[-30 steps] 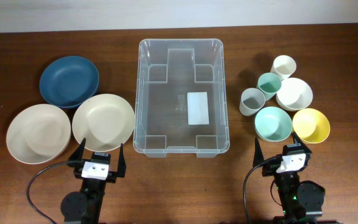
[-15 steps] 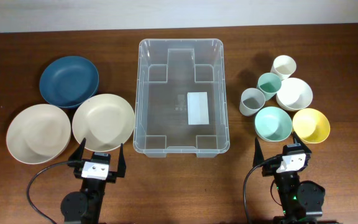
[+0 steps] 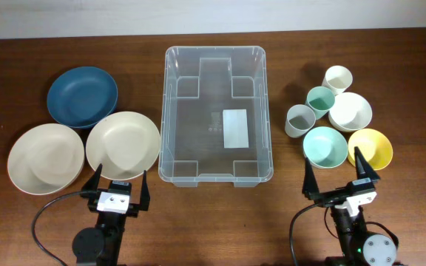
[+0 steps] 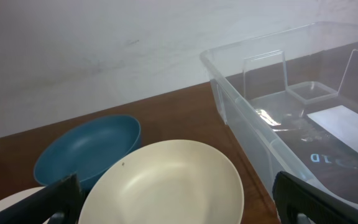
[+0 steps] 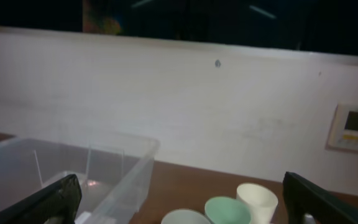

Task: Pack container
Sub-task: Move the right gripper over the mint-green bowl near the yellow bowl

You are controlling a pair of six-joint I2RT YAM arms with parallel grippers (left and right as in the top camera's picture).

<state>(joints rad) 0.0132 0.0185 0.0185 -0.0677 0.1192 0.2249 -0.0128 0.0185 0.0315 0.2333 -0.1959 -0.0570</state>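
Observation:
The clear plastic container (image 3: 217, 111) stands empty in the middle of the table, a white label on its bottom; it also shows in the left wrist view (image 4: 303, 118) and the right wrist view (image 5: 73, 171). My left gripper (image 3: 118, 186) is open and empty at the near edge of a cream plate (image 3: 123, 142). My right gripper (image 3: 340, 177) is open and empty, raised just in front of the mint bowl (image 3: 325, 146) and yellow bowl (image 3: 370, 148).
Left of the container lie a blue plate (image 3: 82, 95) and a second cream plate (image 3: 45, 157). Right of it stand a white bowl (image 3: 350, 111), a grey cup (image 3: 299, 120), a green cup (image 3: 320, 99) and a white cup (image 3: 339, 79).
My right gripper has lifted and tilted, its open fingers now spread wider in the overhead view, nearer the mint and yellow bowls. The left arm has not moved.

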